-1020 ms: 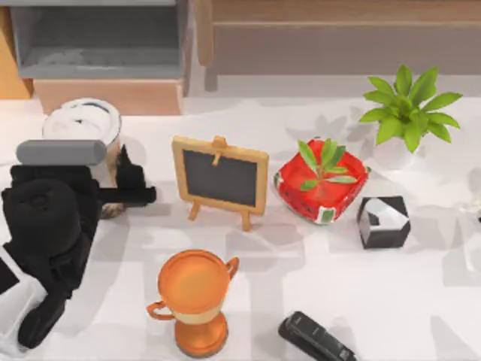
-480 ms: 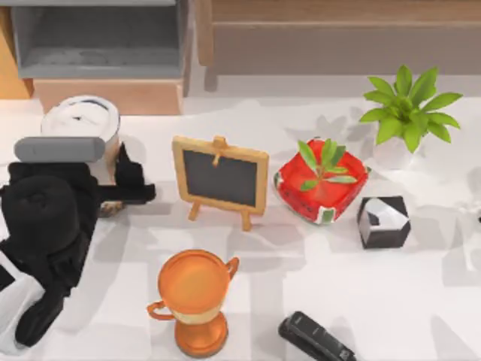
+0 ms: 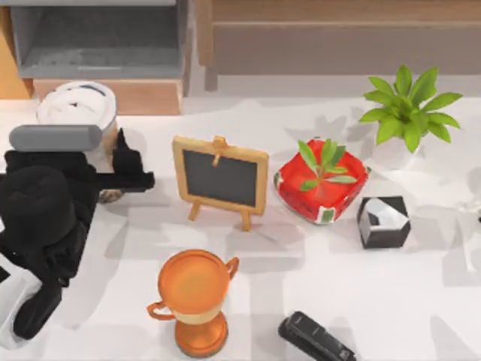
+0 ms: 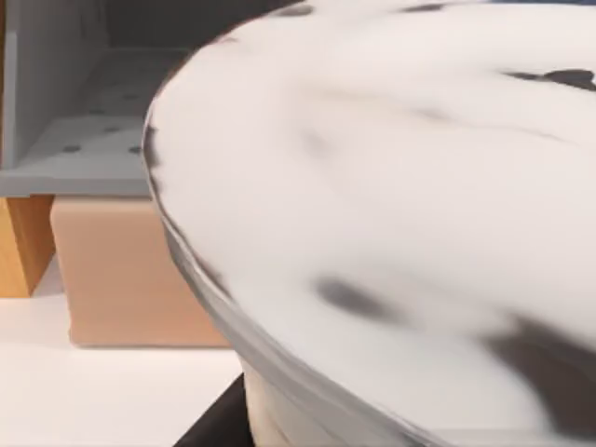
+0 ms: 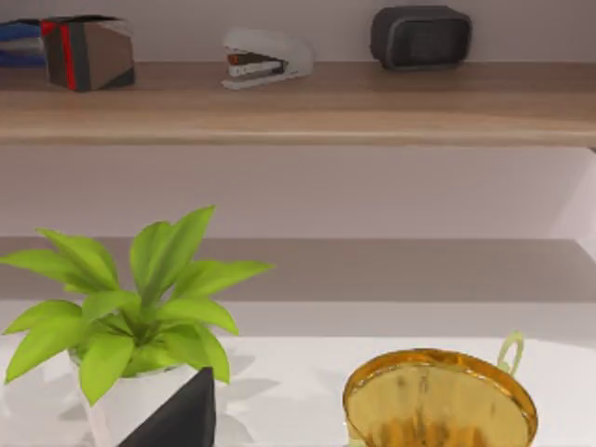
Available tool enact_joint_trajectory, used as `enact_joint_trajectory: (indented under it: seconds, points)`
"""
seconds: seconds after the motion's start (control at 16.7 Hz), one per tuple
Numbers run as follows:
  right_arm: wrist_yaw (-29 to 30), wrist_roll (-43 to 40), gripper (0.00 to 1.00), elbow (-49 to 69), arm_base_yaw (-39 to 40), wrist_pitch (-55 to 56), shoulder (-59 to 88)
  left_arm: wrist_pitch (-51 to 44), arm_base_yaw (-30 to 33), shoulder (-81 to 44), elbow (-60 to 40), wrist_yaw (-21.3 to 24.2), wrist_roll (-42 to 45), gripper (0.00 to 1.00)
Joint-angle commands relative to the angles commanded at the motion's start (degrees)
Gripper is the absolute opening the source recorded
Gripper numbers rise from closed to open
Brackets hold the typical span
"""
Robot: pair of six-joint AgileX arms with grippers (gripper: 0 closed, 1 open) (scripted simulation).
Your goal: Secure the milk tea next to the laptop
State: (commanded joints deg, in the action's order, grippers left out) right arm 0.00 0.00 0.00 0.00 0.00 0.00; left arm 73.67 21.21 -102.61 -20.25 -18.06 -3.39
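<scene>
The milk tea (image 3: 76,105) is at the far left of the table, its white domed lid toward the camera and its dark base (image 3: 110,195) showing beneath the arm. My left gripper (image 3: 120,177) is shut on the cup's side, the black arm reaching in from the left edge. In the left wrist view the white lid (image 4: 391,205) looms close. The grey open shelf sits on a tan block (image 3: 109,96) just behind the cup, its dotted base (image 4: 93,130) seen past the lid. My right arm is parked off the table's right side.
A small chalkboard easel (image 3: 220,179) stands right of the gripper. An orange trophy cup (image 3: 194,297) is in front, a black stapler (image 3: 316,338) at the front edge. A red watermelon planter (image 3: 322,184), black cube (image 3: 383,220) and potted plant (image 3: 406,113) lie to the right.
The left arm and the held milk tea have shifted toward the back left, nearer the grey shelf, with the lid now overlapping the tan block. Nothing else moved.
</scene>
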Motion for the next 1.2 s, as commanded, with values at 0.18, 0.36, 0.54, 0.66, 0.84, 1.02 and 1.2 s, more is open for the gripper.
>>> enact_joint_trajectory:
  seconds: [0.18,0.36,0.54,0.66,0.84,1.02,1.2]
  points:
    - [0.0,0.0,1.00,0.0,0.0,0.0,0.0,0.1,-2.0,2.6,-0.7,2.4,1.0,0.00]
    - [0.0,0.0,1.00,0.0,0.0,0.0,0.0,-1.1,-5.3,5.7,-0.5,6.0,2.2,0.00]
    - [0.0,0.0,1.00,0.0,0.0,0.0,0.0,-2.4,-9.3,9.7,-0.2,10.2,3.0,0.00]
    - [0.0,0.0,1.00,0.0,0.0,0.0,0.0,-3.3,-12.3,12.8,-0.2,13.1,3.2,0.00]
    - [0.0,0.0,1.00,0.0,0.0,0.0,0.0,-4.8,-16.8,17.8,0.1,17.6,3.3,0.00]
    - [0.0,0.0,1.00,0.0,0.0,0.0,0.0,-7.2,-21.4,22.1,1.2,21.9,3.5,0.00]
    - [0.0,0.0,1.00,0.0,0.0,0.0,0.0,-10.9,-25.7,25.1,3.5,25.8,4.2,0.00]
